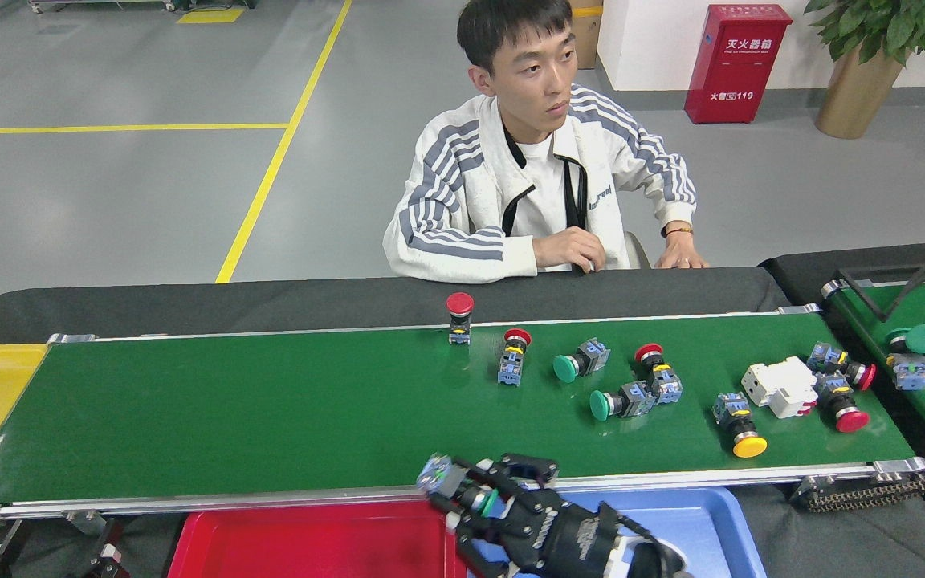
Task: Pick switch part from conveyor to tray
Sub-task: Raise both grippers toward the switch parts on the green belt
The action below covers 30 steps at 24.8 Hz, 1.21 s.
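Right tool [470, 491] grasping a green switch part [453, 484].
It hangs over the conveyor's [270, 409] near rail, above the red tray [310, 542].

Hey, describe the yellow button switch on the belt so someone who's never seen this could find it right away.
Start at the conveyor, the long green belt, and go toward its right end. Near the front rail, left of the white block, lies the yellow-capped switch on its side. Every other switch there has a red or green cap.

green-capped switch part [462, 491] held sideways above red tray [310, 546], off conveyor [270, 409].
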### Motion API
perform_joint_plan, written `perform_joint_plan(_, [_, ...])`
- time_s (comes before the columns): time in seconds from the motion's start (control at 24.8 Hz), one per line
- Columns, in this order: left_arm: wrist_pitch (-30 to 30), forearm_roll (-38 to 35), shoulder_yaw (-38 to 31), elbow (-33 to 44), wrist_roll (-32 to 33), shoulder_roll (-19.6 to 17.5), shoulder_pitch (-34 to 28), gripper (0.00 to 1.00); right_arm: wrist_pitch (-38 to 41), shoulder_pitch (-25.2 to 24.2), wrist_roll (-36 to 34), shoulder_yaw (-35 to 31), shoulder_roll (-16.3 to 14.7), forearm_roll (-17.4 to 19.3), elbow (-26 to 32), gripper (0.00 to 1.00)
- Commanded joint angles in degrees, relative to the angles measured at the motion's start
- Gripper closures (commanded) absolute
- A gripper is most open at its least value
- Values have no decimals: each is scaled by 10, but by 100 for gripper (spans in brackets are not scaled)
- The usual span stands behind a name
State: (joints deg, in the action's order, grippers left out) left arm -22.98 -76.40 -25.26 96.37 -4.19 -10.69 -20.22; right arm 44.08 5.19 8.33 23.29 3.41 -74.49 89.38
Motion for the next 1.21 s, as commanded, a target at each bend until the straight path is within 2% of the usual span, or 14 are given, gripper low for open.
perform_joint_plan(0.0, [0,-1,-1,6,-2,-7,3,0,9,8,-3,1,5,0,4,0])
perform_joint_plan(0.08, [0,0,-2,7,-2,-6,-1,0,6,1,-2,-7,6,1,12,0])
perform_joint_plan(0.24, [0,-1,-1,7,-1,-6,11,0,-211,-60,-19,-74,5,2,53,2])
perform_joint_plan(0.32, [3,-2,3,7,4,-4,36,0,-317,-108,-70,-98,5,2,77,3])
perform_joint_plan(0.44, [8,-23,48,-2,40,0,99,0,-450,-169,-135,-125,0,2,98,3])
perform_joint_plan(0.52, [14,-44,78,-16,45,6,127,0,-481,-193,-138,-139,-2,2,99,3])
perform_joint_plan(0.6, [31,-70,129,-33,46,20,163,0,-488,-215,-138,-158,-18,2,99,3])
perform_joint_plan(0.68, [65,-100,181,-56,46,33,208,0,-499,-217,-135,-170,-17,2,98,3])
perform_joint_plan(0.81, [101,-126,243,-129,46,46,292,0,-514,-187,-121,-171,-24,2,98,3])
perform_joint_plan(0.93, [105,-126,262,-226,46,45,359,0,-514,-149,-67,-168,-25,-1,96,3])
perform_joint_plan(1.01, [91,-125,269,-234,46,39,362,0,-515,-132,-51,-166,-25,-11,92,3])
perform_joint_plan(1.09, [53,-126,279,-215,46,41,347,0,-515,-120,-38,-164,-24,-35,84,3])
perform_joint_plan(1.17, [35,-126,281,-199,46,46,332,0,-514,-109,-23,-163,-22,-43,75,3])
